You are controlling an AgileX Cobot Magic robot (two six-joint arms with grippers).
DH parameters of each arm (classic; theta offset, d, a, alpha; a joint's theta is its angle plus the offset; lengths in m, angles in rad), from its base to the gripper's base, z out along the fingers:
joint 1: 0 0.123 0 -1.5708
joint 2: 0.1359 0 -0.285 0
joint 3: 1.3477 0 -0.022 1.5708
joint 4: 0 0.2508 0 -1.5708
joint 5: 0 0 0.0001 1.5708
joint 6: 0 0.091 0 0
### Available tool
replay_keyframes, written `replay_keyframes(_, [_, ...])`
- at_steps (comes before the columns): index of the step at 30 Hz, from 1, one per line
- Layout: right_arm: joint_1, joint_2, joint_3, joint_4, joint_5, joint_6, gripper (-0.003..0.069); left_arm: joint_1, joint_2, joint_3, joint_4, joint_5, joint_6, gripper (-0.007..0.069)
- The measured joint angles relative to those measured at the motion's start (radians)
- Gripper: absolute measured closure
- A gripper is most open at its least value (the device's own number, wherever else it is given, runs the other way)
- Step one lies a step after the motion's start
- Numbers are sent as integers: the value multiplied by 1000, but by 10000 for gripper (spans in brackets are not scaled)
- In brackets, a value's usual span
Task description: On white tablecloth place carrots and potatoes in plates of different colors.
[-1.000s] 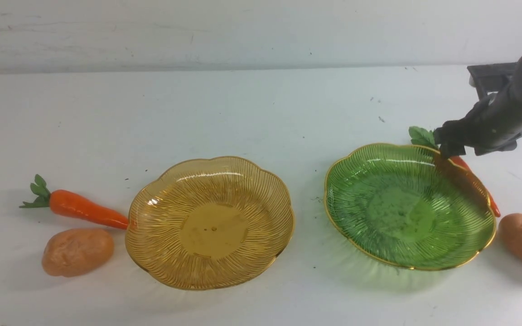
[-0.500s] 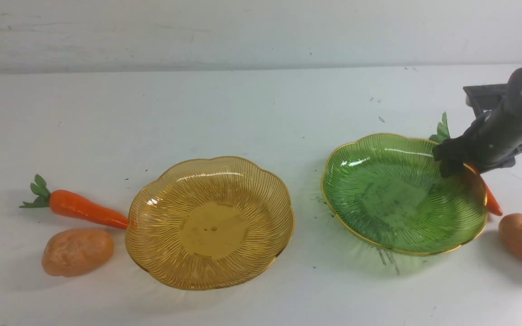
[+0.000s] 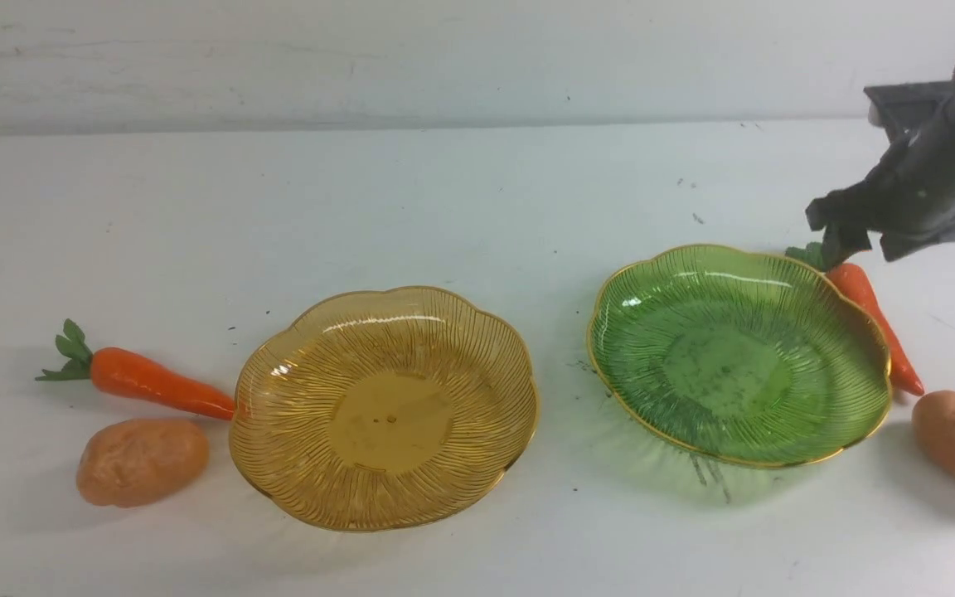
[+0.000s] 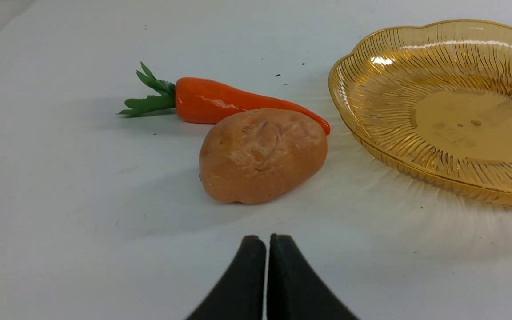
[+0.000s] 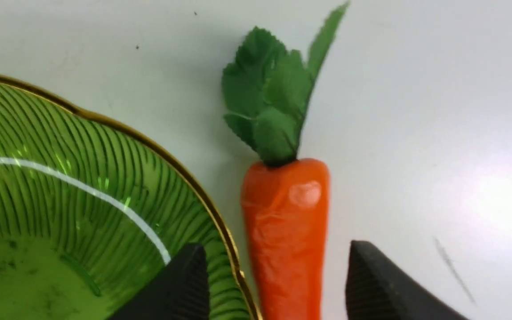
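Front view: since a second ago, raised the right gripper (image 3: pixel 836 240) off the right carrot (image 3: pixel 871 323), leaving it on the white tablecloth (image 3: pixel 477 207) against the nudged green plate (image 3: pixel 734 373); now angled steeply down.

Right wrist view: spread wide astride that carrot, gripping nothing; could clip the plate's rim with the inner finger (image 5: pixel 176 289) on closing.

Left wrist view: pinched together on nothing, left gripper (image 4: pixel 267 242) low before the left potato (image 4: pixel 262 155).

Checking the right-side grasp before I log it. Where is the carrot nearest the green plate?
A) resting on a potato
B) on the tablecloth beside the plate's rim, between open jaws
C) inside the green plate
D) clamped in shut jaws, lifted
B: the right wrist view shows the carrot lying outside the green plate, beside its gold rim, with the right gripper straddling it, jaws open.
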Motion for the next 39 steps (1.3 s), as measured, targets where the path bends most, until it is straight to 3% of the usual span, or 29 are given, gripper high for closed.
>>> replay_keyframes(3, [-1,8,-4,-68,39,-3,534,0,0,0,0,0,0,627])
replay_keyframes(5, [-2,33,-4,-73,52,-3,629,0,0,0,0,0,0,627])
replay_keyframes(10, [-1,88,-1,-31,76,-27,671,0,0,0,0,0,-1,627])
replay_keyframes(26, [60,93,0,79,176,-60,674,0,0,0,0,0,-1,627])
replay_keyframes(31, [58,93,-50,-32,175,-14,669,0,0,0,0,0,-1,627])
replay_keyframes(34, [43,93,-85,-84,152,30,621,0,0,0,0,0,-1,627])
replay_keyframes(39, [39,117,-96,-88,111,48,370,0,0,0,0,0,-1,627])
